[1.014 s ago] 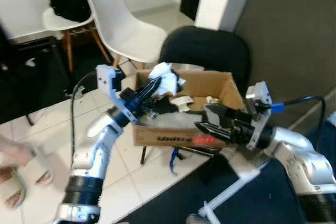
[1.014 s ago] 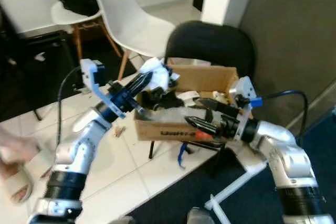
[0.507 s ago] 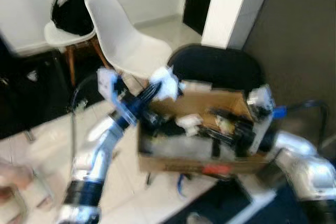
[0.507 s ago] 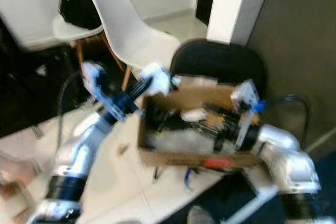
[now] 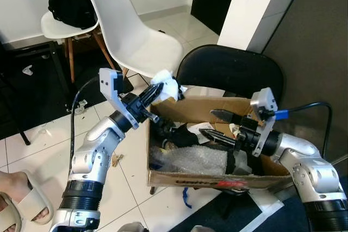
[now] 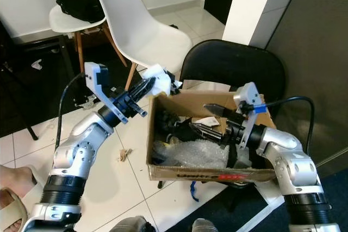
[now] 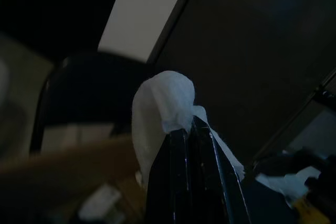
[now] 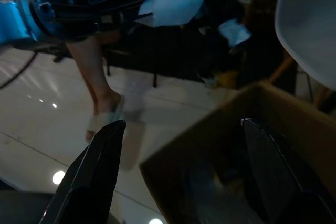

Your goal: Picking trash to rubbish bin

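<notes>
The left gripper (image 5: 158, 92) is clamping one white tissue wad (image 5: 166, 85) above one cardboard box (image 5: 213, 179). The right gripper (image 5: 213, 124) is hovering over it, fingers spread apart.

The cardboard box (image 5: 209, 176) is open on top, so there's room to drop in near its left corner. Further in, bubble wrap (image 5: 197, 160) and dark junk crowd it, the right gripper (image 5: 216, 125) hangs over the middle, and a black chair (image 5: 231, 72) backs it.

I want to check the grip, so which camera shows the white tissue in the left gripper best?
The left wrist view: the white tissue sits large, pinched at the closed tips of the left gripper. Both eye views show it smaller, held over the cardboard box corner. The right wrist view catches a blurred white patch.
</notes>
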Available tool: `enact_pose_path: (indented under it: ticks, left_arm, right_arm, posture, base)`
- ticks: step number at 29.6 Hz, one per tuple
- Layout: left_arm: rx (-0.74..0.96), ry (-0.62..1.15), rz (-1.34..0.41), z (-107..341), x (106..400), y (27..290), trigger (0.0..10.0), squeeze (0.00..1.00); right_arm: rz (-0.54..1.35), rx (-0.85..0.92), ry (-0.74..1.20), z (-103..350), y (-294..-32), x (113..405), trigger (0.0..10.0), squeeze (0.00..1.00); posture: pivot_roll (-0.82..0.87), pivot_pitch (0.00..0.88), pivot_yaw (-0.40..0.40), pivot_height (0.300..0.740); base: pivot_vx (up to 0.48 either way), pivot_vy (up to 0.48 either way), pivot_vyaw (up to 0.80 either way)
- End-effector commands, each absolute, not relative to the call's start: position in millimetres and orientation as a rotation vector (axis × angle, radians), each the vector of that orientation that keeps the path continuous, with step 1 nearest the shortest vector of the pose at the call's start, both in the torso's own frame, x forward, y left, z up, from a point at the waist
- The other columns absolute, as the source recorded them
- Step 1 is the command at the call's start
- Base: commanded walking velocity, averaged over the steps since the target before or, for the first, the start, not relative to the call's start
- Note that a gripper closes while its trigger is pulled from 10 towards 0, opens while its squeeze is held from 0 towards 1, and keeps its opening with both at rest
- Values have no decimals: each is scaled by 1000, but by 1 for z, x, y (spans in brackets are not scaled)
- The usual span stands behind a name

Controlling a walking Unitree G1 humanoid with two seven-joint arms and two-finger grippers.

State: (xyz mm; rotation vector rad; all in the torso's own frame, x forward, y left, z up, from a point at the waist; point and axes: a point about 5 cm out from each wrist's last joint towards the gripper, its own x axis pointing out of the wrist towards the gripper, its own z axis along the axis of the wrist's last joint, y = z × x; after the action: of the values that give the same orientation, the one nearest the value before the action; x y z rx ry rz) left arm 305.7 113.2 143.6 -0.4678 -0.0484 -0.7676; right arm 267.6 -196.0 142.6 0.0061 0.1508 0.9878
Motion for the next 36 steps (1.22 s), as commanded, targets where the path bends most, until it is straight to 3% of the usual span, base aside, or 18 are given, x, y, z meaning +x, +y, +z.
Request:
enact_pose_path:
  ticks: [1,19,28,36]
  left_arm:
    - [-511,26,-736,133,307,118,10000,0]
    - [-532,90,-721,116,308,125,10000,0]
    - [-529,85,-725,116,309,125,10000,0]
    - [-500,69,-671,115,310,135,10000,0]
  right_arm:
    - [984,-22,177,138,-198,267,10000,0]
    - [983,-47,193,134,-199,267,10000,0]
    - [985,-46,193,134,-198,267,10000,0]
    - [978,-46,185,135,-199,268,10000,0]
  posture:
    - [-83,0,-17,740]
    - [-83,0,-23,740]
    - [-82,0,-23,740]
    - [-84,0,-23,740]
  base:
    - [0,0,0]
    - [0,0,0]
    - [0,0,-800]
    - [0,0,0]
